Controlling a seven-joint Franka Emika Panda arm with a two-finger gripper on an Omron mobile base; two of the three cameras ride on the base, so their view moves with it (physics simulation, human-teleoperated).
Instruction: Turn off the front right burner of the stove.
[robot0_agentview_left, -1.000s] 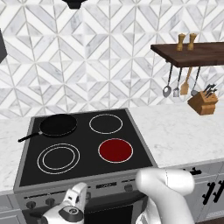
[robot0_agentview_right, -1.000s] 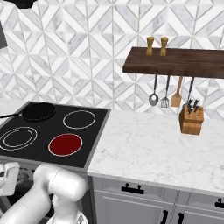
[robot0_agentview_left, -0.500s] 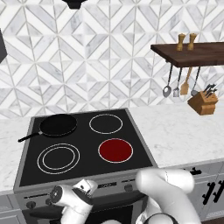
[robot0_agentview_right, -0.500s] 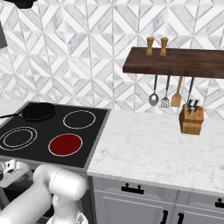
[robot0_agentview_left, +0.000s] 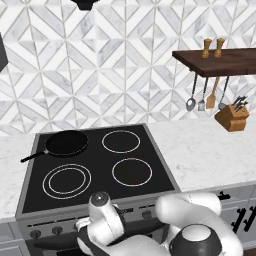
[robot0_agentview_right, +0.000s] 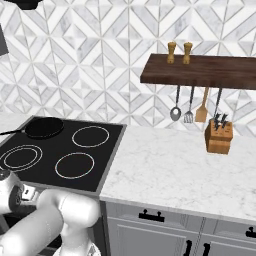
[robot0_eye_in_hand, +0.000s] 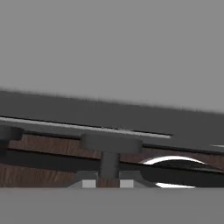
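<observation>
Front right burner (robot0_agentview_left: 132, 172) black (no legible markings).

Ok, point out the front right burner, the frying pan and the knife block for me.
front right burner (robot0_agentview_left: 132, 172), left base view, dark centre inside its pale ring.
frying pan (robot0_agentview_left: 66, 142), left base view, middle of its black bowl.
knife block (robot0_agentview_right: 218, 137), right base view, wooden front face.

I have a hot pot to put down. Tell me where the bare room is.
Widest free patch: the marble counter between the stove and the knife block. On the cooktop, the front right burner is dark and bare. Crowded: the frying pan at back left, and the knob panel where the gripper works.
</observation>
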